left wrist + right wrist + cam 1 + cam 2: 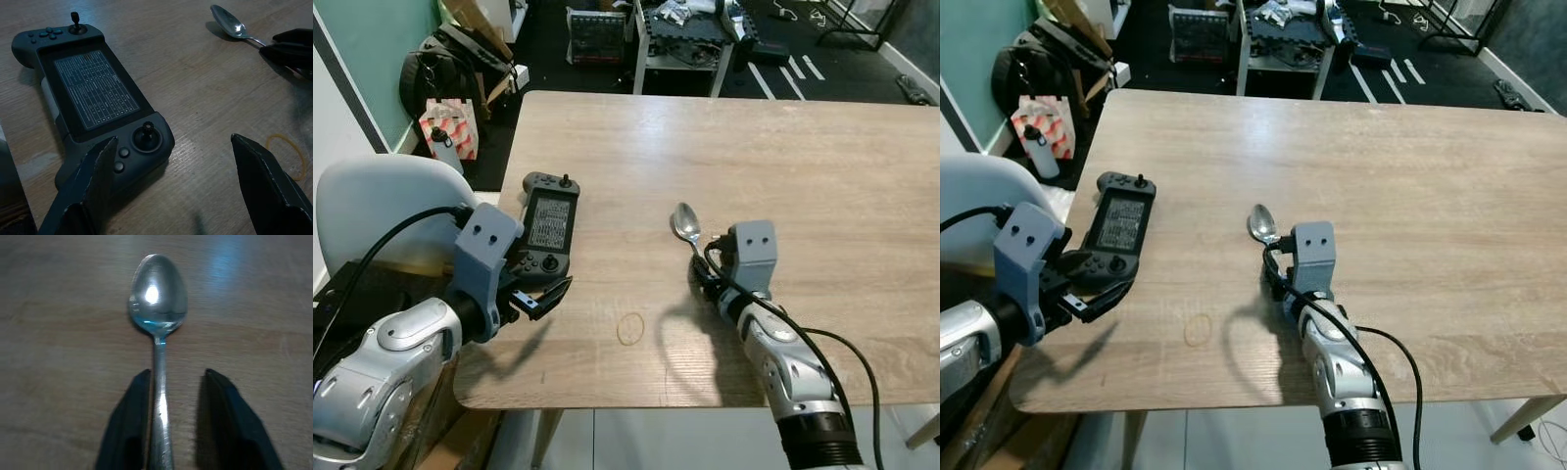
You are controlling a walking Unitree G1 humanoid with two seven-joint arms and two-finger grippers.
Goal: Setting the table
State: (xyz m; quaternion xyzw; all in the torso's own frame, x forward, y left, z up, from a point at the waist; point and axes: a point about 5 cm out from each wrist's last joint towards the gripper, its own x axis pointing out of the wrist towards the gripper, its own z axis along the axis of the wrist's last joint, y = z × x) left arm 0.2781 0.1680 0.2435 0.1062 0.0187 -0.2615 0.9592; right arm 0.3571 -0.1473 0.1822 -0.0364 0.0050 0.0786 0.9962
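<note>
1. A metal spoon [686,224] is seen lying flat on the wooden counter [822,186], roughly at the centre of the head view, with its bowl pointing toward 12 o'clock and its handle running back toward 5 o'clock.
2. The right gripper [168,423] is lowered onto the counter over the spoon's handle; its jaws are parted, one black finger [128,418] lying against the handle and the other standing slightly apart from it (so the spoon is straddled, not clamped).
3. The spoon's handle is hidden in the head views behind the right gripper's black fingers and cable, save for its neck.
4. The left gripper [173,181] is held just above the counter's near edge at about 8 o'clock, with its jaws spread wide and nothing between them.
5. A dark handheld game controller [546,230] is laid on the counter at 9 o'clock from the spoon, well apart from it; its near end lies just beyond the left gripper's fingertips [105,161].
6. A thin rubber band [630,329] is seen on the counter at 7 o'clock from the spoon, between the two arms.
7. A white chair [382,211] is placed at the counter's left side, and bags and clutter are seen on the dark floor beyond.
</note>
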